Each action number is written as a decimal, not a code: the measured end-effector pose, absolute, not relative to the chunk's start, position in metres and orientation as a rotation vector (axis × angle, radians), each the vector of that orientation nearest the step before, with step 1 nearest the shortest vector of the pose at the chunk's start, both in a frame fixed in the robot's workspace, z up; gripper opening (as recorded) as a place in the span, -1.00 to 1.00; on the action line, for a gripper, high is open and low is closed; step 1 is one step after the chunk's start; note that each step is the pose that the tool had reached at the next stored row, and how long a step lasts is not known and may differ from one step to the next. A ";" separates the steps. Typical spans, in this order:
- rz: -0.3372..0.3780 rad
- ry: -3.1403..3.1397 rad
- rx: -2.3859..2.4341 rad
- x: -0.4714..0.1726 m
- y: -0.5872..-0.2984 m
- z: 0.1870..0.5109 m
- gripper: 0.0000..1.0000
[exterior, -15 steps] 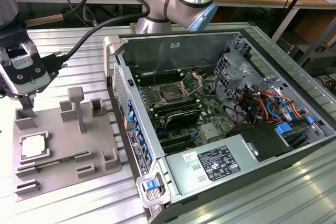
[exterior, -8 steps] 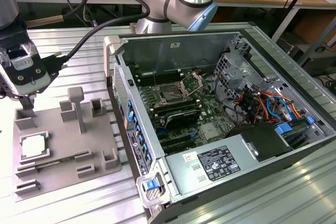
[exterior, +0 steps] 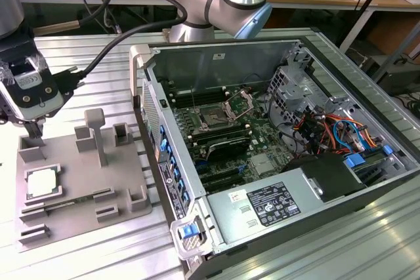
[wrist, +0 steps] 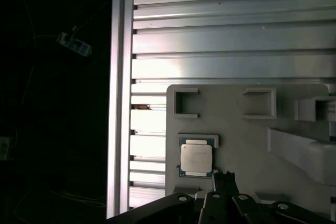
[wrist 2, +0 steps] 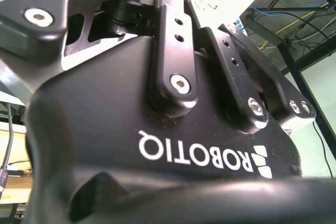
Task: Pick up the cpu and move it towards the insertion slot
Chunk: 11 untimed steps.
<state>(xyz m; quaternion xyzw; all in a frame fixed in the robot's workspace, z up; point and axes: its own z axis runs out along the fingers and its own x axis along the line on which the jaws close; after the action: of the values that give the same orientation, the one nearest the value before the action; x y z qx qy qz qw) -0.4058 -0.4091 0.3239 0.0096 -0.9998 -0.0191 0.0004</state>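
Observation:
The cpu (exterior: 42, 183), a flat silvery square chip, lies in a recess of the grey fixture plate (exterior: 72, 211) at the exterior view's left. My gripper (exterior: 34, 134) hangs above the fixture's far left corner, a short way behind the cpu, with its fingers drawn together to one narrow tip and nothing held. In the first wrist view the cpu (wrist: 196, 157) lies just beside the gripper (wrist: 224, 178) tip. The insertion slot (exterior: 213, 117) sits on the motherboard inside the open computer case, its metal retention plate (exterior: 239, 104) hinged up.
Grey upright blocks (exterior: 97, 136) stand on the fixture between the cpu and the case wall (exterior: 147, 106). Inside the case are black memory slots (exterior: 226, 142), a power supply (exterior: 269, 204) and coloured cables (exterior: 335, 129). The ribbed aluminium table (exterior: 92, 57) lies all around.

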 end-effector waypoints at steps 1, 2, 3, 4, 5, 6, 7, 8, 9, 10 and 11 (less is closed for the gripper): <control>-0.060 -3.140 0.030 -0.406 -0.409 0.324 -0.78; -0.060 -3.140 0.030 -0.406 -0.409 0.323 -0.78; -0.060 -3.140 0.030 -0.406 -0.409 0.323 -0.78; -0.060 -3.140 0.030 -0.406 -0.409 0.323 -0.78; -0.060 -3.140 0.030 -0.406 -0.409 0.322 -0.78; -0.060 -3.140 0.030 -0.406 -0.409 0.322 -0.78; -0.060 -3.140 0.030 -0.406 -0.409 0.322 -0.78; -0.060 -3.140 0.030 -0.406 -0.409 0.322 -0.78; -0.060 -3.140 0.030 -0.406 -0.409 0.322 -0.78; -0.060 -3.140 0.030 -0.406 -0.409 0.321 -0.78; -0.060 -3.140 0.030 -0.406 -0.409 0.321 -0.78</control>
<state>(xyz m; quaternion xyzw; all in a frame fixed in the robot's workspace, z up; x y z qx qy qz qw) -0.4059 -0.4091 0.3211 0.0095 -0.9998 -0.0191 0.0004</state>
